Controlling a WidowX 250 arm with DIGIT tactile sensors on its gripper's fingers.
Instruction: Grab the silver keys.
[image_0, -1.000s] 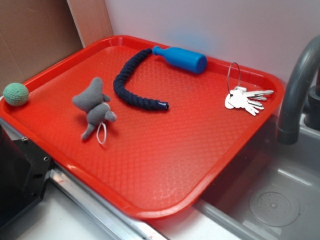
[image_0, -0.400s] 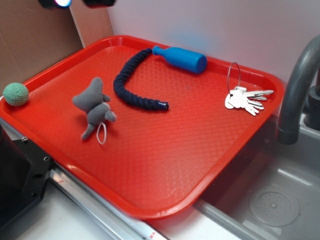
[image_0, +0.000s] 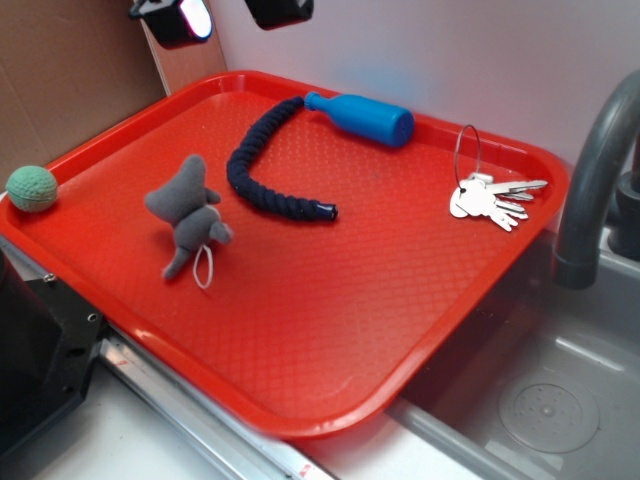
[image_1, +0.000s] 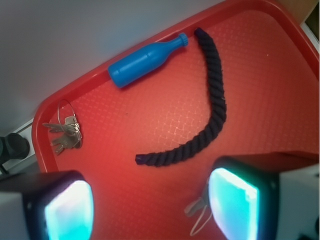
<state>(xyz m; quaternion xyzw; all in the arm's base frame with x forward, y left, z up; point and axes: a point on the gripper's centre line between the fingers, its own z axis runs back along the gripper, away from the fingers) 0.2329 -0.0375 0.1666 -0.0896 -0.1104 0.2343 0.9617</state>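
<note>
The silver keys (image_0: 490, 199) lie fanned out on a thin wire ring at the right rim of the red tray (image_0: 330, 330). In the wrist view the silver keys (image_1: 66, 134) sit at the left, by the tray's edge. My gripper (image_0: 225, 12) hangs open high above the tray's far left corner, well away from the keys. From the wrist camera, the gripper (image_1: 150, 207) has its two glowing pads wide apart, with nothing between them but tray and a bit of the grey toy.
A blue bottle (image_0: 362, 118) lies at the tray's back rim. A dark braided rope (image_0: 262, 165) curves beside it. A grey plush toy (image_0: 188, 215) lies left of centre. A green ball (image_0: 32, 188) rests on the tray at its left corner. A grey faucet (image_0: 590, 190) and sink stand right.
The gripper has come into the exterior view at the top and moved down and to the right over the tray's far left corner. Nothing on the tray has moved.
</note>
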